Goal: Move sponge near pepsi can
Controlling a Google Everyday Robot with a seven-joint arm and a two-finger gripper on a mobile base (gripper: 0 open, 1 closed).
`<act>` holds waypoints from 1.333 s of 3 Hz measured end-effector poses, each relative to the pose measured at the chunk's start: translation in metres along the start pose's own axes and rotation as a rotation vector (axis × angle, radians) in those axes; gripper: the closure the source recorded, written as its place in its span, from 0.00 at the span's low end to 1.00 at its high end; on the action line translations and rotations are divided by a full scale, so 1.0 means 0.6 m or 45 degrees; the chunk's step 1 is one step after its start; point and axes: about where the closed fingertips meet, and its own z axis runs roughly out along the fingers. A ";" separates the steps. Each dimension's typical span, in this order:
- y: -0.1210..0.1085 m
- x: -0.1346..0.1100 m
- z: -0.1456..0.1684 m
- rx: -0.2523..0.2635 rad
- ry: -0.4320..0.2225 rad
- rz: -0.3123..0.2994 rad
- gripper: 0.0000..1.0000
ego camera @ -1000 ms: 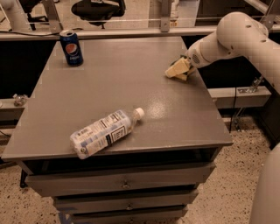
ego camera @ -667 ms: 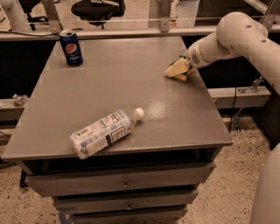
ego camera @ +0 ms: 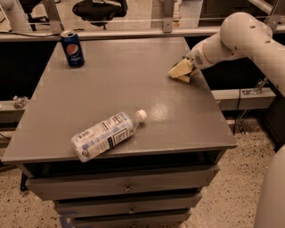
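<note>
The pepsi can (ego camera: 72, 49) stands upright at the far left corner of the grey table (ego camera: 124, 84). It is dark blue with a round logo and a silver top. My gripper (ego camera: 180, 71) is at the table's far right edge, its pale yellow end low against the tabletop, on the white arm (ego camera: 231, 38) that reaches in from the right. No dark green sponge shows; if it is by the gripper, it is hidden. The can is far to the left of the gripper.
A clear plastic bottle (ego camera: 107, 136) with a white label and white cap lies on its side near the table's front left edge. Drawers (ego camera: 127, 187) are under the tabletop. A rail (ego camera: 133, 32) and an office chair (ego camera: 99, 8) are behind the table.
</note>
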 end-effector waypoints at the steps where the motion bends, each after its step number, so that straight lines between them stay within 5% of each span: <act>1: 0.000 -0.001 -0.001 0.000 0.000 0.000 1.00; 3: 0.000 -0.002 -0.002 0.000 0.000 0.000 1.00; 4: 0.000 -0.002 -0.002 0.000 -0.001 0.000 0.84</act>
